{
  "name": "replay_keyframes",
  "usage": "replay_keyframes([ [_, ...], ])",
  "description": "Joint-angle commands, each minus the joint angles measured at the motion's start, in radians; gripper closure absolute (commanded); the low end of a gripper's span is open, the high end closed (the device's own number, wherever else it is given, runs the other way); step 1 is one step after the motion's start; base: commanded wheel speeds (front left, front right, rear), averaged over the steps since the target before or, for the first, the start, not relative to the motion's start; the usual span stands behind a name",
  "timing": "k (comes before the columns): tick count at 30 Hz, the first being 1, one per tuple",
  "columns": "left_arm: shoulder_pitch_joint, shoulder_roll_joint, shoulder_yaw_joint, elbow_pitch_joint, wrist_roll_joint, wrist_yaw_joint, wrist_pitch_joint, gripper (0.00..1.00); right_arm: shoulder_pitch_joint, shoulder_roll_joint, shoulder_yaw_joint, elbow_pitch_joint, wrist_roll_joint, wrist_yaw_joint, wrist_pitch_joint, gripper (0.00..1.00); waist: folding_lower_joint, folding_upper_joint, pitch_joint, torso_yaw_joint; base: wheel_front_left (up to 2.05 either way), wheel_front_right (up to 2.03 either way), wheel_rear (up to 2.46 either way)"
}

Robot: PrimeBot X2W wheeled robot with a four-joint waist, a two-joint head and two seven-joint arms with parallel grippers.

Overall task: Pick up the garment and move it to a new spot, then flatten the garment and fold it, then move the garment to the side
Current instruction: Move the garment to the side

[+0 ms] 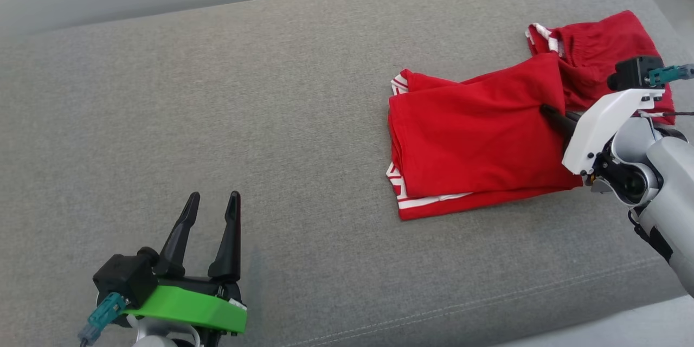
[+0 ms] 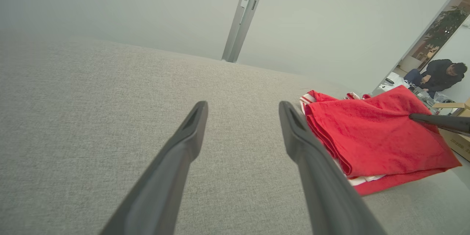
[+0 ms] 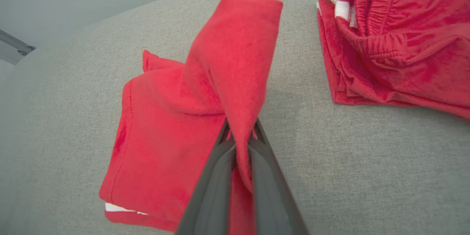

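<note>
The garment [image 1: 477, 141] is red with white trim, lying partly folded at the right of the grey cushion. A second red garment, with an elastic waistband, rests apart from it. My right gripper [image 3: 240, 134] is shut on a raised fold of the garment [image 3: 235, 66], pinching the cloth between its dark fingers. In the head view the right gripper [image 1: 548, 113] reaches in from the right over the cloth. My left gripper [image 1: 212, 207] stands open at the lower left, nothing between its fingers [image 2: 191, 132], well away from the garment [image 2: 371, 136].
The grey fabric cushion [image 1: 244, 108] spans the whole scene, with its front seam near the bottom edge. A pale wall with a metal post [image 2: 246, 14] stands behind. A person [image 2: 437, 75] sits far off beyond cardboard boxes [image 2: 457, 136].
</note>
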Motion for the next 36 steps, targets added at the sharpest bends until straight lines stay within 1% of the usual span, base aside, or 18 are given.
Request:
replay_keyframes([
  [1,-0.021,0.011,0.001,-0.003,0.009,0.002,0.002,0.0,-0.018,0.002,-0.001,0.002,-0.012,0.0,-0.008,1.0,-0.0001,-0.0001,0.02,-0.077,0.0,0.0,0.0],
  [7,-0.047,0.016,-0.003,-0.01,0.019,0.008,0.009,0.0,-0.032,0.012,0.0,0.003,-0.019,0.0,-0.015,1.0,-0.0001,-0.0001,0.035,-0.13,0.0,0.0,0.0],
  [13,-0.06,0.025,-0.004,-0.007,0.026,0.013,0.013,0.0,-0.04,0.017,-0.004,0.007,-0.021,0.0,-0.021,1.0,-0.0001,-0.0001,0.042,-0.139,0.0,0.0,0.0],
  [19,-0.058,0.035,0.004,0.001,0.023,0.021,0.009,0.0,-0.08,0.035,-0.01,0.025,-0.036,0.0,-0.024,1.0,-0.0001,-0.0001,0.047,-0.119,0.0,0.0,0.0],
  [26,-0.059,0.028,0.002,0.005,0.018,0.02,0.003,0.0,-0.199,0.053,-0.028,0.085,-0.093,0.0,0.01,1.0,-0.0001,-0.0001,0.055,-0.09,0.0,0.0,0.0],
  [32,-0.074,0.017,0.001,0.01,0.014,0.015,-0.004,0.0,-0.293,0.028,-0.052,0.141,-0.144,0.0,0.051,1.0,-0.0001,-0.0001,0.07,-0.06,0.0,0.0,0.0],
  [36,-0.074,0.018,0.005,0.011,0.013,0.012,-0.007,0.0,-0.334,-0.011,-0.068,0.16,-0.165,0.0,0.079,1.0,-0.0001,-0.0001,0.084,-0.044,0.0,0.0,0.0],
])
